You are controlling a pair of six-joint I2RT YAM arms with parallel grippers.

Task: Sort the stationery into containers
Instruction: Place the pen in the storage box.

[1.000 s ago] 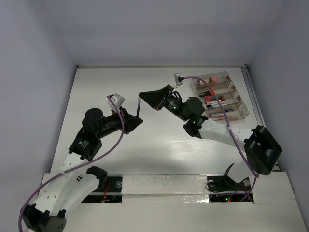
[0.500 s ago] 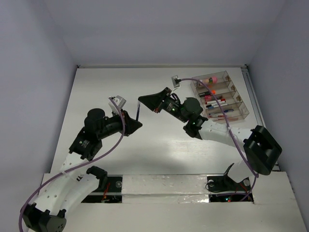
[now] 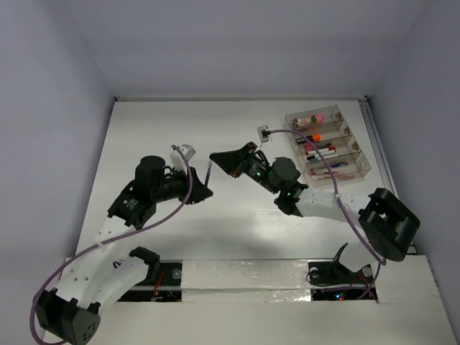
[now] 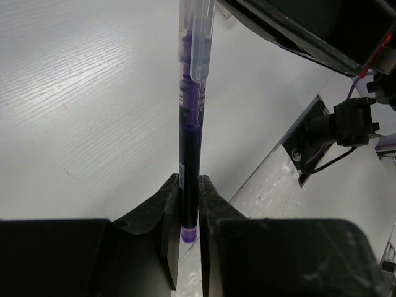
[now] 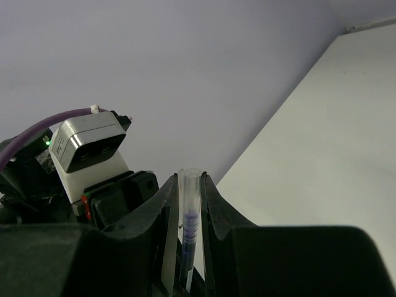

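A thin purple pen with a clear cap [image 3: 208,173] is held between both grippers above the table's middle. My left gripper [image 3: 203,190] is shut on the pen's lower end; in the left wrist view the pen [image 4: 192,124] runs up from between the pads [image 4: 189,204]. My right gripper [image 3: 215,157] is shut on the clear cap end, seen between its fingers in the right wrist view [image 5: 189,204]. The clear four-compartment organiser [image 3: 364,159] stands at the far right and holds a stubby pink cylinder [image 3: 313,118], highlighters and pens.
The purple walls enclose the white table on three sides. The arm bases and a taped strip [image 3: 244,277] run along the near edge. The right arm's body [image 3: 316,201] lies between the pen and the organiser.
Both grippers and the pen have shifted slightly toward the near side. The left arm's elbow has swung right. The hold on the pen is unchanged.
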